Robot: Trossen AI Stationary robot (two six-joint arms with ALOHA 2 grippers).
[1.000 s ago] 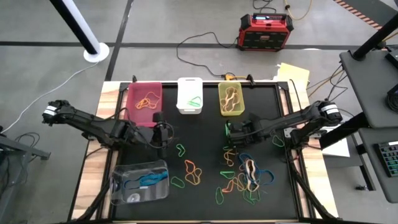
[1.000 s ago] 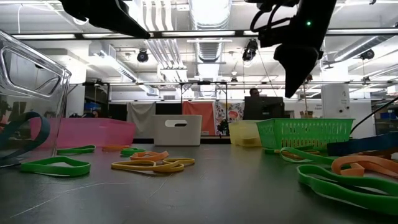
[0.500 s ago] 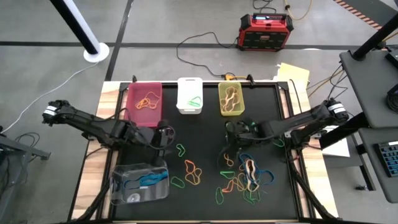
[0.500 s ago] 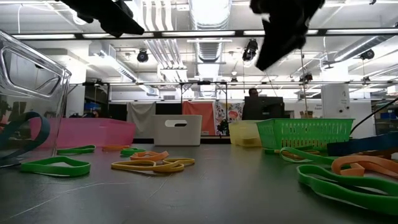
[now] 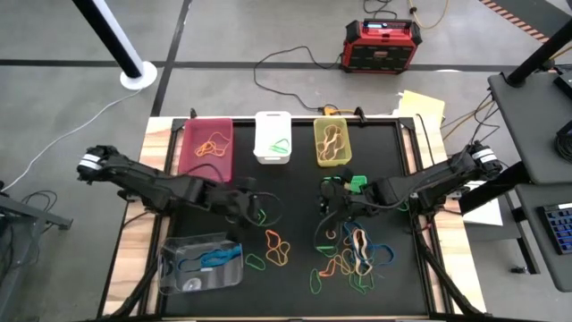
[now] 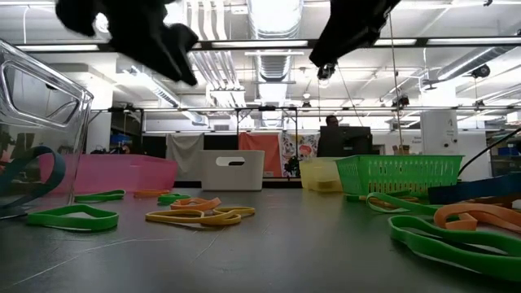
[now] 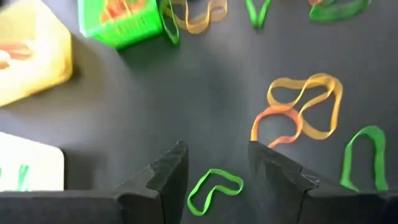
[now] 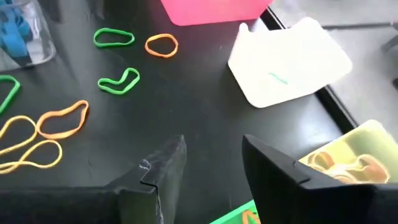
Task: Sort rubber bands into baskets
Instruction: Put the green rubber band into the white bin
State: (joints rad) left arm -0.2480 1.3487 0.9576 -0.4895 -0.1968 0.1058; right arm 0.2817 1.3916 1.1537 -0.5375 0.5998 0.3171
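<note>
Evenly lit from overhead, no hard shadows on the black table [image 5: 295, 179] in high view. Low view strongly backlit: bright ceiling strip lights [image 6: 273, 16] at 12 o'clock, arms reduced to dark silhouettes, motion-smeared. Foreground rubber bands [image 6: 456, 236] at 4 o'clock soft, out of focus. Left wrist view blurred throughout, bands smeared. Right wrist view sharper; mild glare on the white basket [image 8: 289, 62] at 1 o'clock. Slight softening toward frame edges.

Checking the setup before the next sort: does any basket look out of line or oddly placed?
Yes. The small green mesh basket sits out on the mat by the right gripper, not in the back row with the pink, white and yellow baskets. Its spot looks odd.
</note>
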